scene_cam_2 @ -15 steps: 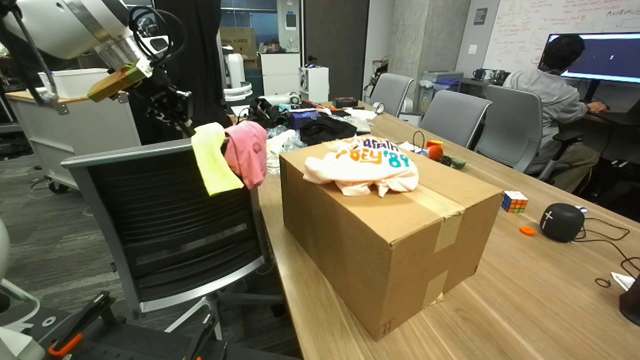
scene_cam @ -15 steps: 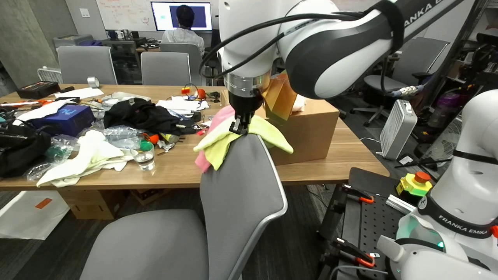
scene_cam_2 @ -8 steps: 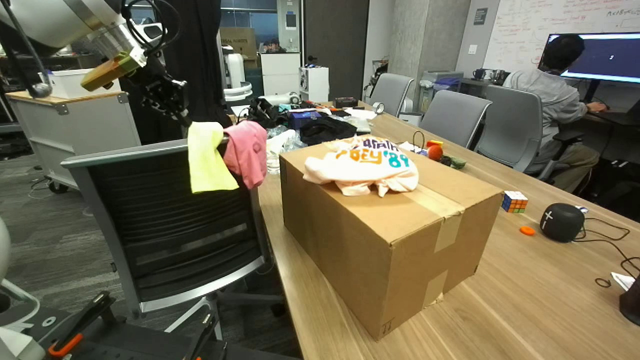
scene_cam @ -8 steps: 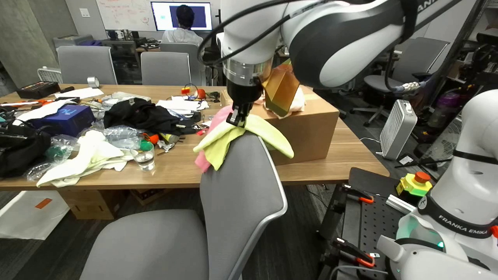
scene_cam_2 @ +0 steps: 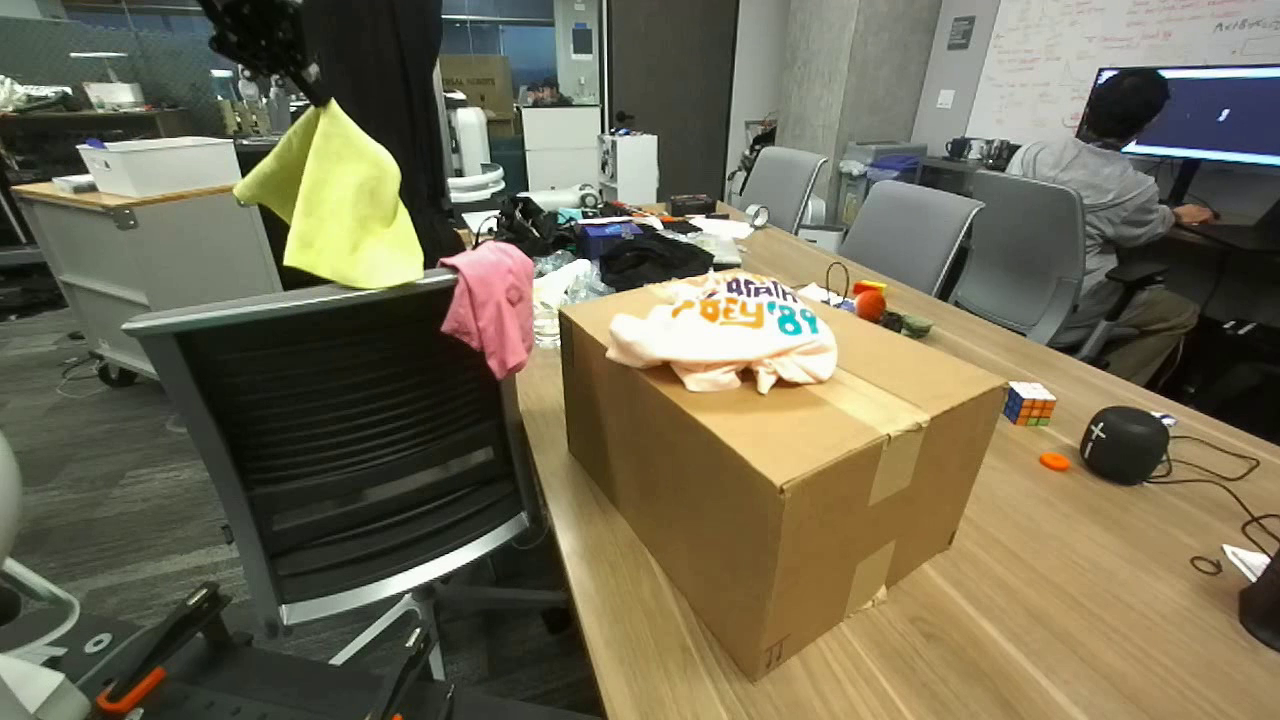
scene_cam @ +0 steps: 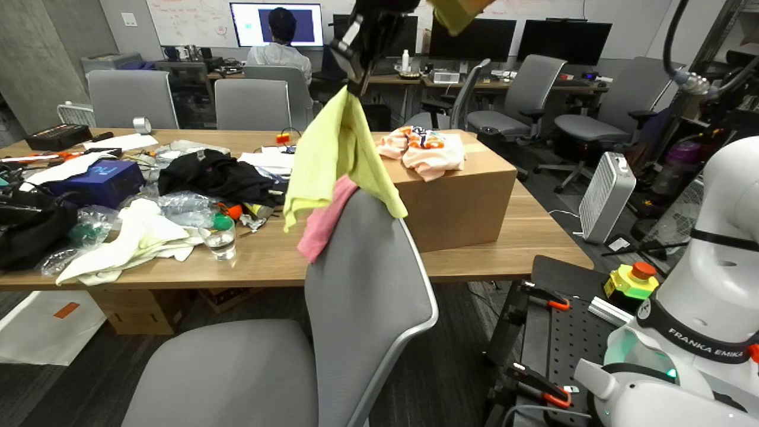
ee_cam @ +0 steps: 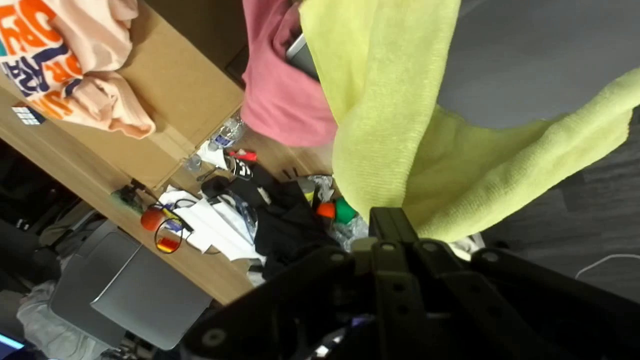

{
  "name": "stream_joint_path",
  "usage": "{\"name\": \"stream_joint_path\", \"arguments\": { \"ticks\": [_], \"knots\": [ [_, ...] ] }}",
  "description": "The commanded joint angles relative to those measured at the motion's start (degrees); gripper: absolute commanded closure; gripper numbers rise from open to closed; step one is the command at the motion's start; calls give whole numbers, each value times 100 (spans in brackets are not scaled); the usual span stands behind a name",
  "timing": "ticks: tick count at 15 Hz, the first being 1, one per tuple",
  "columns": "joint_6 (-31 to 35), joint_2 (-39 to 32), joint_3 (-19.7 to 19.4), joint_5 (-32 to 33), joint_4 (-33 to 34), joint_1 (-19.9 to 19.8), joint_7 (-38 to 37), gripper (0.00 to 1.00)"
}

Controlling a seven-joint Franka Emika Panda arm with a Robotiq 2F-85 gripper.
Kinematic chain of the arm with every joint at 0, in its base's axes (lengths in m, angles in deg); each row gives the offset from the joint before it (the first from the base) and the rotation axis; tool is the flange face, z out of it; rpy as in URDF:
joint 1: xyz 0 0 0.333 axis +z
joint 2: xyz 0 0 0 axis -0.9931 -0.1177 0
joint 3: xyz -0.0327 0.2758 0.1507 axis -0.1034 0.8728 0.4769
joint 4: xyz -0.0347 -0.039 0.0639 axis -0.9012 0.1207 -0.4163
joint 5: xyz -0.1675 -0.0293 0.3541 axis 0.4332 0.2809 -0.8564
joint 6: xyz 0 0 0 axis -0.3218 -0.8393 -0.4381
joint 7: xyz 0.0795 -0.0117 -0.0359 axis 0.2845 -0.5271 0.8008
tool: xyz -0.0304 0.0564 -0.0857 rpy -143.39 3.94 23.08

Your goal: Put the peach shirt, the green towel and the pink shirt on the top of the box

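Cluttered wood-grain table (scene_cam: 267,255) in an office, below the jaws. Our black gripper (scene_cam: 358,89) clenches the soft lime-green towel (scene_cam_2: 345,210), which hangs down; we cannot tell whether its hem touches the grey chair back (scene_cam: 367,261). Draped over that is the plain pink shirt (scene_cam_2: 490,310). Beyond, sideways from and lower than the jaws, sits the tan cardboard box (scene_cam_2: 680,480), topped by the pale peach printed shirt (scene_cam_2: 735,340); we judge the carry goes there.
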State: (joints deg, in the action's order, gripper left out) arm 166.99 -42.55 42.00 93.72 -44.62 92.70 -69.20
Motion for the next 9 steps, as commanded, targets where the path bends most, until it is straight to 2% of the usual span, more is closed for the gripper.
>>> {"name": "stream_joint_path", "arguments": {
  "ticks": [1, 9],
  "knots": [
    [-425, 84, 52, -157, 745, -302, 97, 100],
    [-1243, -547, -36, 51, 2083, -888, -97, 100]
  ]
}}
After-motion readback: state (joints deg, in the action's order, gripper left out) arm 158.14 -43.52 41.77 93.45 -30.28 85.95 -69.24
